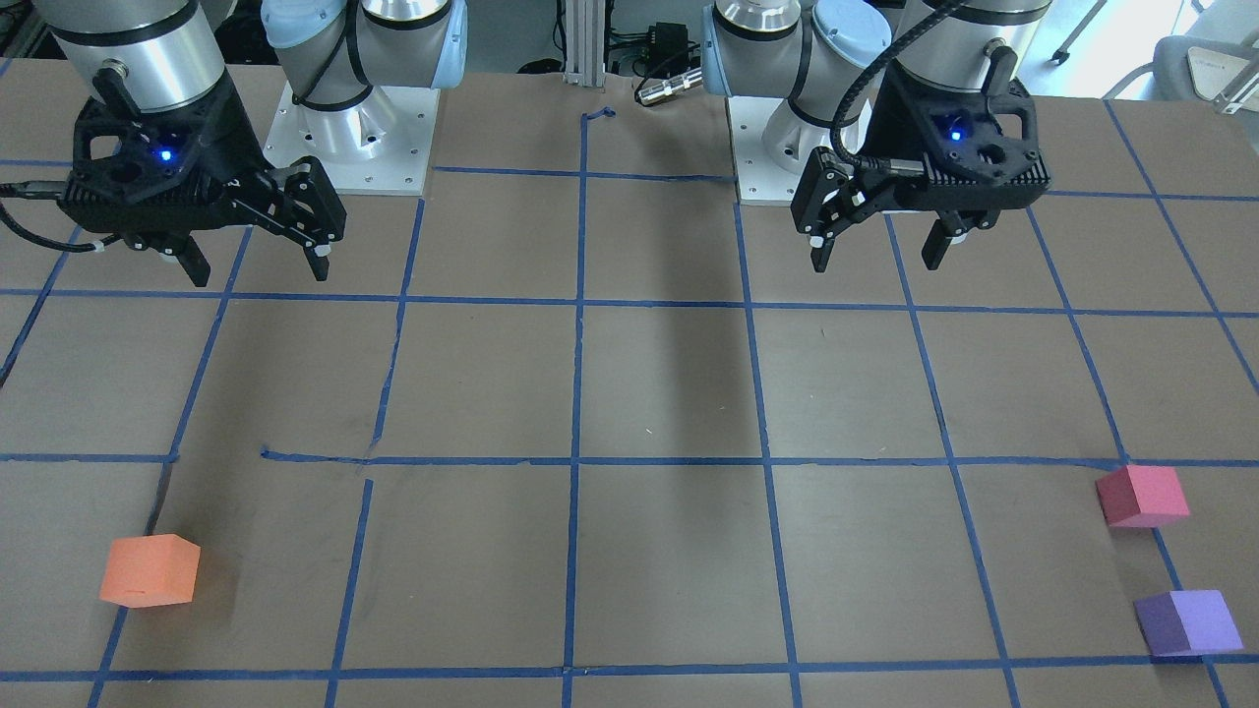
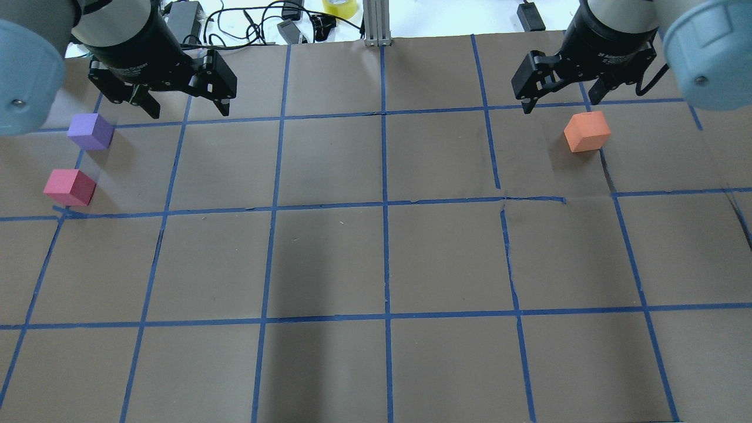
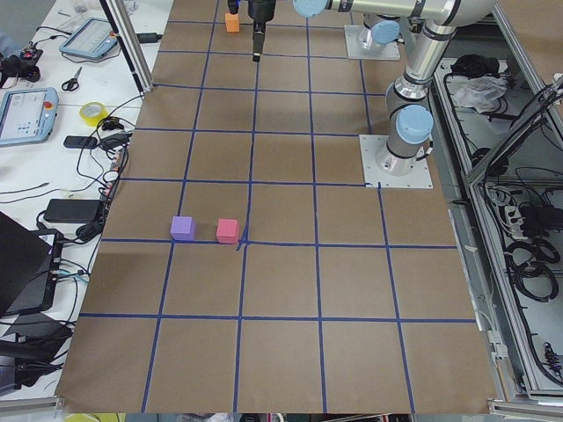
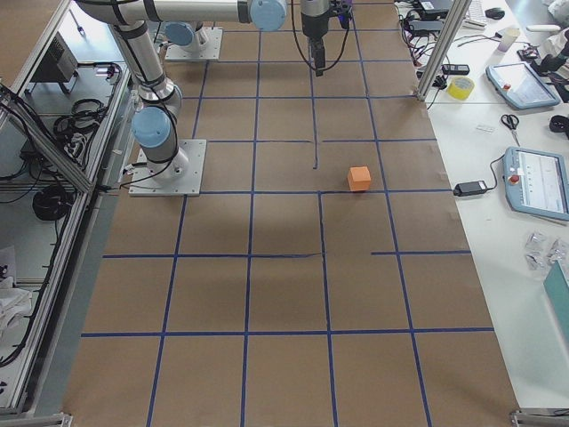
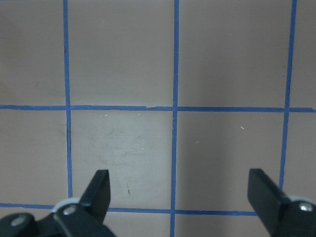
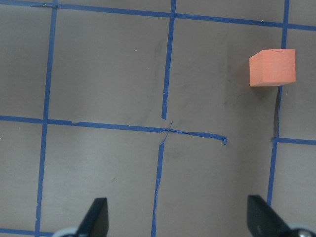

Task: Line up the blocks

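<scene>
— Where do your grippers stand?

— Nearest me, both hang above the table [image 2: 329, 258]: my left gripper [image 2: 189, 110] and my right gripper [image 2: 558, 106], jaws spread wide, nothing held.

— And the blocks?

— Further out on my left sits the pink block [image 2: 69, 187]. Just beyond it, with a gap between them, is the purple block [image 2: 90, 131]. The orange block [image 2: 586, 131] sits well apart on my right, about level with purple. I judge the line is not yet begun.

— What could go wrong?

— My left wrist camera shows only paper and blue tape [image 5: 174, 108], no block, so I would be reaching half blind at first. Pink and purple are near each other, so a finger coming down in that gap could knock the neighbour. Orange seems a little turned against the grid. Jaws closing square to the tape might catch its corners and twist it away. The blocks look light, so a nudge would likely slide them. If both arms go for the middle together, they could meet.

— Room to move?

— Plenty, I think. A wide stretch of table runs between orange and the other two, fit for a line. The side view shows more paper past pink and purple toward my left end. Farthest off, the far edge is not far beyond purple and orange, with cables [image 2: 247, 23] past it. I would push nothing that way.
</scene>
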You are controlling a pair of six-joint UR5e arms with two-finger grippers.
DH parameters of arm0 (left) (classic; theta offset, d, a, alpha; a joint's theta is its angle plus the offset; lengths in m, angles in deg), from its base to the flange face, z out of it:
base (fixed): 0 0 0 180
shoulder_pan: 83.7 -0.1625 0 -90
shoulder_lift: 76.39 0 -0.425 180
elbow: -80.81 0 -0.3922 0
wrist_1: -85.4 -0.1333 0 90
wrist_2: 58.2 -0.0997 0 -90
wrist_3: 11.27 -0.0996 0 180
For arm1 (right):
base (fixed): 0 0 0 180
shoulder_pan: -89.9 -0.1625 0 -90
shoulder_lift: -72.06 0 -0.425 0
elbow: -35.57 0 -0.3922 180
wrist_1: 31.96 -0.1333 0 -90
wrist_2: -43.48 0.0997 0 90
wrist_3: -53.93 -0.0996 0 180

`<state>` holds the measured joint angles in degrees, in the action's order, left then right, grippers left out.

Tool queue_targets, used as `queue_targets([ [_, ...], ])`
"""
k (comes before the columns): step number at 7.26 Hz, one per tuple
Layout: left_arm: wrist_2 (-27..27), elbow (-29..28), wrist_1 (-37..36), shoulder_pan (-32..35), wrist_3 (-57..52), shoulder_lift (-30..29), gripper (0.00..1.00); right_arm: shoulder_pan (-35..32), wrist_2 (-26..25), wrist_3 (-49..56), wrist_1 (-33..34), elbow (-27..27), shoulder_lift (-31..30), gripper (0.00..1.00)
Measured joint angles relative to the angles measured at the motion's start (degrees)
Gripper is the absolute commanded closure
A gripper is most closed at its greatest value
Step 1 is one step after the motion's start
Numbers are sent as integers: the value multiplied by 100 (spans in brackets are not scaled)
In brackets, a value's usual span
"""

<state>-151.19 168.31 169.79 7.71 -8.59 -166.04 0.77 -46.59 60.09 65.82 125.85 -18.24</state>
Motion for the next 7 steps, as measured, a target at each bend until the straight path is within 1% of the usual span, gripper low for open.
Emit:
queue_targets([
  [7,0,-3,-1,0,1,-9,0,6,27,72,13,8,-12,0],
])
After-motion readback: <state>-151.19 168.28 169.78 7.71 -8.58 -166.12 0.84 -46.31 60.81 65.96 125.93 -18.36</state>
